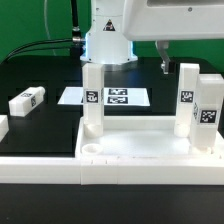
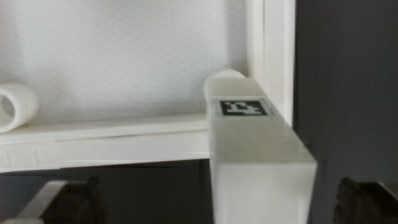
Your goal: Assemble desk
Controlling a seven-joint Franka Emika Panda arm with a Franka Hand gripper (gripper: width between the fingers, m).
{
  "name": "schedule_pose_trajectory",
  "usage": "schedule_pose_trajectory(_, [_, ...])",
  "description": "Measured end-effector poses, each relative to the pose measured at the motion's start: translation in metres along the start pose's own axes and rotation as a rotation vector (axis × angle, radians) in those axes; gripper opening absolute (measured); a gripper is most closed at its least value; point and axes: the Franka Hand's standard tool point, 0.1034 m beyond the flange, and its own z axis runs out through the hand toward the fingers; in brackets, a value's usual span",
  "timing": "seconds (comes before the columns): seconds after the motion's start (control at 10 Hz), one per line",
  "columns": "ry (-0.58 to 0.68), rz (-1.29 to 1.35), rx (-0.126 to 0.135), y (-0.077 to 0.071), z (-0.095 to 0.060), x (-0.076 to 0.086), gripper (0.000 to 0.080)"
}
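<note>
Exterior view: the Panda arm's hand (image 1: pixel 167 60) hangs in the upper right of the frame, jaws spread wide and gripping nothing, above and behind the right end of the desk's tabletop (image 1: pixel 130 150). The rimmed slab lies flat on the black surface (image 1: pixel 40 125) across the lower part of the frame. Three posts stand upright on it: a middle leg (image 1: pixel 92 100) left of centre, then an inner right leg (image 1: pixel 187 100) and an outer right leg (image 1: pixel 210 112) close together at the exterior view's right. A loose leg (image 1: pixel 27 100) lies on its side on the surface at the exterior view's left, well apart from the slab. The marker board (image 1: pixel 105 97) lies flat behind the middle leg.

Wrist view: a tagged leg (image 2: pixel 258 150) stands at a corner of the tabletop (image 2: pixel 125 60), between the two dark fingertips (image 2: pixel 71 200), and neither appears to touch it. Which of the two right-hand posts this is cannot be told. An empty round socket (image 2: pixel 15 105) shows in the slab, near the post along the same rim.

The coming move looks to turn on one fact: the post's long axis runs straight up toward the hand, which sits directly over it. A plain descent would likely bring a finger down each side.
</note>
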Motion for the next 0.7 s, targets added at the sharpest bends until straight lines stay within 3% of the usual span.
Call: schedule_pose_trajectory(0.7, [0.048, 0.021, 0.002, -0.019, 0.019, 0.009, 0.0649])
